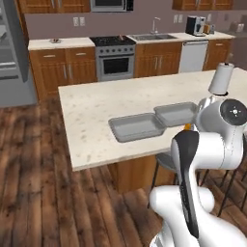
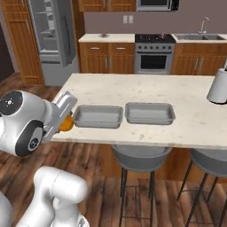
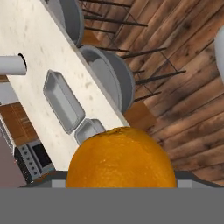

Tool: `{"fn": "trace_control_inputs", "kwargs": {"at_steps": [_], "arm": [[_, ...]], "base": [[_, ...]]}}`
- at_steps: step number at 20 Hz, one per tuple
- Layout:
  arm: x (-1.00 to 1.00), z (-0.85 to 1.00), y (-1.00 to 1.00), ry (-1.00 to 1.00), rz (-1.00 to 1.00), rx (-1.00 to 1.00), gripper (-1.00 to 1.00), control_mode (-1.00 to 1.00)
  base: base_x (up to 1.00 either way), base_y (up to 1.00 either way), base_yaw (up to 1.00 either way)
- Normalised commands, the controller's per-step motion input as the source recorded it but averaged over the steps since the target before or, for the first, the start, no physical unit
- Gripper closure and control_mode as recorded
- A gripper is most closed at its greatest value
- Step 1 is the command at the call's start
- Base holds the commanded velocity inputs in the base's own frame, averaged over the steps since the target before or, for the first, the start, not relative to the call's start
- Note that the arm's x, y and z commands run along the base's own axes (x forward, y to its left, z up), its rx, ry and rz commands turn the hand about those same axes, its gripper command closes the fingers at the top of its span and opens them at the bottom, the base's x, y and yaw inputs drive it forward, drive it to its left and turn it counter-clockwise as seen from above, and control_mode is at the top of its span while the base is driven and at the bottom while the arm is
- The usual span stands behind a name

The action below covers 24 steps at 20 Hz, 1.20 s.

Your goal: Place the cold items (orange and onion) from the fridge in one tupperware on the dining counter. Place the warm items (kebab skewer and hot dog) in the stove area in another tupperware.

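Note:
My gripper (image 2: 65, 121) is shut on the orange (image 3: 120, 159), which bulges large and round at the bottom of the hand view. The orange (image 2: 67, 124) hangs just off the near left edge of the dining counter (image 2: 133, 91), beside the left grey tupperware (image 2: 98, 116). A second tupperware (image 2: 149, 113) lies right next to the first. In the left base view a sliver of orange (image 1: 187, 127) peeks past my arm near the two tupperwares (image 1: 137, 126) (image 1: 176, 113). Both containers hold nothing. The onion is out of view; the kebab skewer and hot dog show small in the stove area.
A white paper towel roll (image 2: 219, 86) stands at the counter's right end. Grey stools (image 2: 141, 157) sit under the near edge. The stove (image 1: 114, 58) and sink line the back wall, and the fridge (image 2: 51, 35) stands at the back left with its door open.

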Motion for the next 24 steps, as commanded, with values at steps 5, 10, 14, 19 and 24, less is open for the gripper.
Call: {"fn": "trace_control_inputs", "kwargs": {"at_steps": [5, 10, 14, 19, 24], "arm": [[0.00, 0.00, 0.00, 0.00, 0.00, 0.00, 1.00, 1.00], [0.00, 0.00, 0.00, 0.00, 0.00, 0.00, 1.00, 1.00], [0.00, 0.00, 0.00, 0.00, 0.00, 0.00, 1.00, 1.00], [0.00, 0.00, 0.00, 0.00, 0.00, 0.00, 1.00, 1.00], [0.00, 0.00, 0.00, 0.00, 0.00, 0.00, 1.00, 1.00]], "base": [[0.24, -0.12, 0.37], [0.25, -0.14, 0.38], [0.31, -0.35, 0.32], [0.44, -0.36, 0.22], [0.49, -0.30, 0.11]]}}
